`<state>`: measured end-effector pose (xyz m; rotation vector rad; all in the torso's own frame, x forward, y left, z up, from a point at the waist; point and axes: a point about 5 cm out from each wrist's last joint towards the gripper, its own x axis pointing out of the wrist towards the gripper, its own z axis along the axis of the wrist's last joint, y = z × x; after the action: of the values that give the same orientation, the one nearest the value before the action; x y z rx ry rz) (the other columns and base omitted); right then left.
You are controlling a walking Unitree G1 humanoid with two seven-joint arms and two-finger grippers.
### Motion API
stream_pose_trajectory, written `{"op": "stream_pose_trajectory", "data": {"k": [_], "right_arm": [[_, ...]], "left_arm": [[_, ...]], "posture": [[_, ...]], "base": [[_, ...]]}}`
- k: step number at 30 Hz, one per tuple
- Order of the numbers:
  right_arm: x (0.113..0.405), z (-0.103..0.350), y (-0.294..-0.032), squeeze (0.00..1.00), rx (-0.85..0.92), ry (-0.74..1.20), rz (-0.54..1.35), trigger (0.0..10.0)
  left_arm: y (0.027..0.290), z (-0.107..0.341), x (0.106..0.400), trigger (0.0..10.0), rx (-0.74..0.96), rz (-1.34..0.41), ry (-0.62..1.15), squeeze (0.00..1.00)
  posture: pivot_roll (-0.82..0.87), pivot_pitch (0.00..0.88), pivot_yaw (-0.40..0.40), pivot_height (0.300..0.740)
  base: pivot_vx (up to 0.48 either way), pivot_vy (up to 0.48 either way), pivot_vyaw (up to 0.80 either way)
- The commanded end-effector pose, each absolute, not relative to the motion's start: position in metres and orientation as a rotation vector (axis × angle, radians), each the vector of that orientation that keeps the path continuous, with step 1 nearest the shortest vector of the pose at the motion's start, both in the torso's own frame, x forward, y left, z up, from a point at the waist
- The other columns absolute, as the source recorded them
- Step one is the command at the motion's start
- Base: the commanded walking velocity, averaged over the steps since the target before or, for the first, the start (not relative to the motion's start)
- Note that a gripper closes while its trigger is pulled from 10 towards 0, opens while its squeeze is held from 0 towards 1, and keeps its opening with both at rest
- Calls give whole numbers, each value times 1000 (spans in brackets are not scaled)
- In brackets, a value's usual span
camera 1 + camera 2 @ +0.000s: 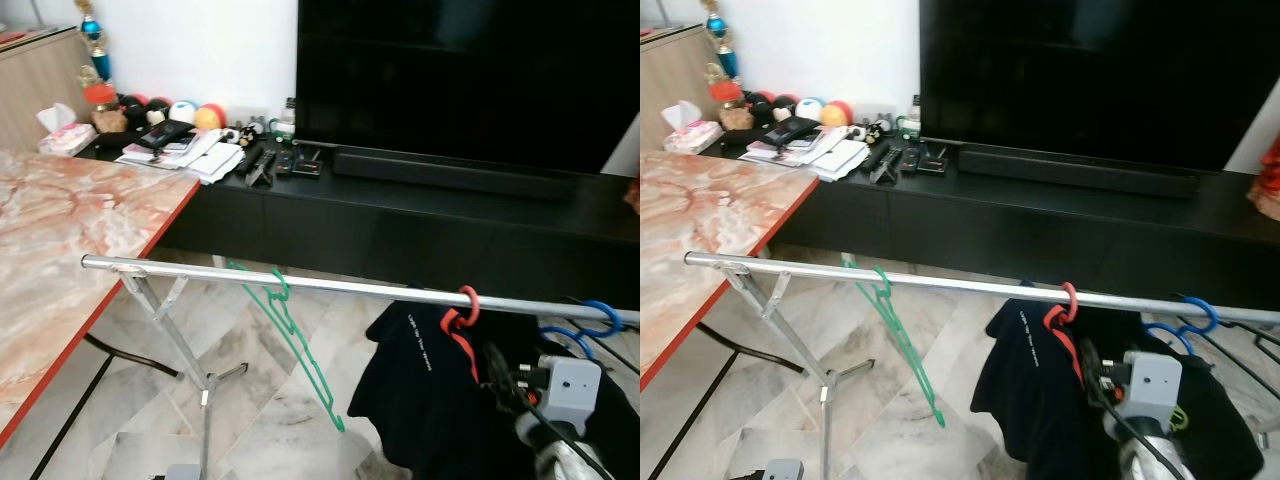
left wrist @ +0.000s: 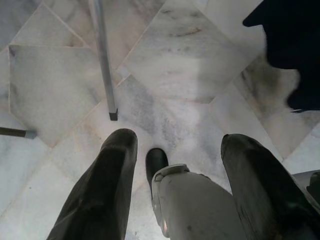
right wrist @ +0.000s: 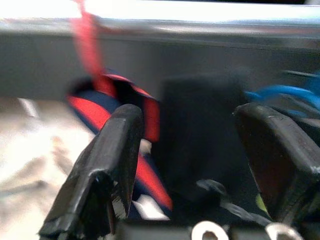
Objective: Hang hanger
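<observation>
Below the silver rail (image 1: 330,288), I see my right gripper (image 3: 192,150) spread wide beside the red hanger (image 1: 462,318) carrying a black shirt (image 1: 420,375); left gripper (image 2: 175,150) hangs open over marble floor (image 2: 190,65).

Marble floor (image 1: 290,400), black TV console (image 1: 420,215), marble-patterned table (image 1: 60,240), white wall (image 1: 200,45).

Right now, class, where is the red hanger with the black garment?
The red hanger hangs on the silver rail, right of the green hanger and left of the blue hanger, just ahead of the right gripper.
</observation>
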<state>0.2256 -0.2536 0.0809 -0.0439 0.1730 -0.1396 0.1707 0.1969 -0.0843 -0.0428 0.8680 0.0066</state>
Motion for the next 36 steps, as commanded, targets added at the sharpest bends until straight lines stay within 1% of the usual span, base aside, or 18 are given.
{"op": "stream_pose_trajectory", "data": {"k": [1, 4, 5, 6, 8, 9, 10, 12, 14, 16, 21, 22, 24, 28, 32, 36], "right_arm": [[223, 99, -265, 0, -83, 147, -191, 10000], [218, 103, -268, 0, -80, 182, -211, 10000], [218, 101, -264, 0, -53, 223, -193, 10000], [217, 97, -255, 0, -17, 302, -126, 10000], [222, 96, -233, 0, 48, 359, 30, 10000], [222, 96, -233, 0, 48, 359, 30, 10000], [227, 96, -222, 0, 87, 401, 105, 10000], [232, 93, -214, 0, 75, 452, 156, 10000], [239, 84, -205, 0, 20, 522, 224, 10000], [241, 83, -203, 0, 9, 542, 232, 10000], [259, 89, -189, 0, 84, 513, 265, 10000], [267, 86, -184, 0, 72, 515, 273, 10000], [273, 84, -181, 0, 56, 518, 265, 10000], [289, 85, -186, 0, -7, 496, 170, 10000], [292, 86, -190, 0, -18, 490, 126, 10000], [289, 86, -200, 0, -66, 478, 33, 10000]], "left_arm": [[199, -88, 163, 10000, -38, 5, 901, 0], [199, -88, 162, 10000, -33, 0, 907, 0], [199, -88, 162, 10000, -31, -4, 911, 0], [199, -88, 162, 10000, -29, -7, 914, 0], [201, -89, 161, 10000, -30, -6, 920, 0], [201, -89, 161, 10000, -30, -6, 920, 0], [204, -89, 160, 10000, -30, -4, 928, 0], [207, -89, 159, 10000, -30, -1, 936, 0], [211, -89, 157, 10000, -29, 6, 947, 0], [212, -89, 156, 10000, -28, 7, 952, 0], [217, -90, 152, 10000, -32, 23, 963, 0], [218, -91, 150, 10000, -30, 24, 971, 0], [218, -91, 149, 10000, -30, 24, 976, 0], [218, -92, 147, 10000, -36, 25, 983, 0], [219, -92, 146, 10000, -36, 24, 984, 0], [222, -91, 146, 10000, -33, 21, 981, 0]], "posture": [[-31, 16, -40, 740], [-38, 22, -39, 740], [-42, 23, -37, 740], [-49, 28, -37, 740], [-44, 29, -36, 740], [-44, 29, -36, 740], [-43, 29, -38, 740], [-42, 31, -40, 740], [-35, 29, -45, 740], [-35, 29, -45, 740], [-20, 27, -49, 740], [-20, 23, -46, 740], [-13, 21, -44, 740], [7, 13, -46, 740], [9, 13, -45, 740], [10, 13, -41, 740]], "base": [[0, 0, 0], [0, 0, 0], [0, 0, 0], [0, 0, 0], [0, 0, 0], [0, 0, 0], [0, 0, 0], [0, 0, 0], [0, 0, 0], [0, 0, 0], [0, 0, 0], [0, 0, 0], [0, 0, 0], [0, 0, 0], [0, 0, 0], [0, 0, 0]]}}
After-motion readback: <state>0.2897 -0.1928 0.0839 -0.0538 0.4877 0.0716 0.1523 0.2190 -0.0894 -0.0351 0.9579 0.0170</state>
